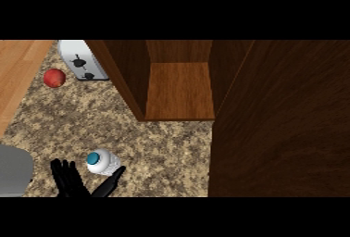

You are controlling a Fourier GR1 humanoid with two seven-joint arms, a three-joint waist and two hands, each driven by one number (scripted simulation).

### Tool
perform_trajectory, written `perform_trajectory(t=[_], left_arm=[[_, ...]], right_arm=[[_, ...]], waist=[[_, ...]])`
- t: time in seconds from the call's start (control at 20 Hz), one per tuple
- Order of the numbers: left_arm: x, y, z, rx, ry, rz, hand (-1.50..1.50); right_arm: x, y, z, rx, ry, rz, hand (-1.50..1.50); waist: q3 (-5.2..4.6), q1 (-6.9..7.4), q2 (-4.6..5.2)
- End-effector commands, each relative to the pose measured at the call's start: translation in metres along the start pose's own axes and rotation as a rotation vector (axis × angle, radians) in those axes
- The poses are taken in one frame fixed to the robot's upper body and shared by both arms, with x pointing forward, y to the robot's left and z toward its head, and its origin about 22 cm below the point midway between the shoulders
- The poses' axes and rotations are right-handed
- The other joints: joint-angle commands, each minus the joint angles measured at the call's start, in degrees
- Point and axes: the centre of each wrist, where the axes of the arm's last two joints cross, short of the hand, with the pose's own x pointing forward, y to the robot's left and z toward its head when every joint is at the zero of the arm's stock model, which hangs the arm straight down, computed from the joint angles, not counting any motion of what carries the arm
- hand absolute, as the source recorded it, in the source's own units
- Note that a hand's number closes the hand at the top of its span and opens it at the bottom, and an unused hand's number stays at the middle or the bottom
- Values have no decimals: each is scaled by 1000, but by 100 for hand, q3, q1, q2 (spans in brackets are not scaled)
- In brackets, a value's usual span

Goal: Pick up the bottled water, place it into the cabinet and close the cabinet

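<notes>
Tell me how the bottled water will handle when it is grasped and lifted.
The bottled water stands upright, seen from above, so a sideways nudge from the left hand might tip it. Its round body would probably roll if it fell. Its smooth white side may be slippery.

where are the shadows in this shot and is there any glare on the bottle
Head view: the open cabinet has a darker left inner wall and a brighter shelf; the door at the right is dim; the bottled water shows no glare beside the left hand; the counter looks evenly lit.
</notes>
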Motion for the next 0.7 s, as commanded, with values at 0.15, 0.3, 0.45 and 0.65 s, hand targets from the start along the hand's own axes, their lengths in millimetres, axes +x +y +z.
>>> perform_trajectory(t=[0.15, 0.3, 0.45, 0.65], left_arm=[[-33, 2, -19, 34, 5, 26, -150], [-38, 6, -14, -3, 1, 109, -150], [-44, 12, -13, -27, -6, 175, -150], [-49, -3, -30, -41, -32, 246, -150]], right_arm=[[33, 8, -5, -12, -62, -2, -150], [32, 5, -6, -17, -78, -4, -150], [44, 2, -5, 0, -57, 10, -150], [33, -3, -3, 4, -74, 19, -150]], waist=[[5, -24, 7], [7, 7, 7], [4, 13, 14], [6, -8, 14]])
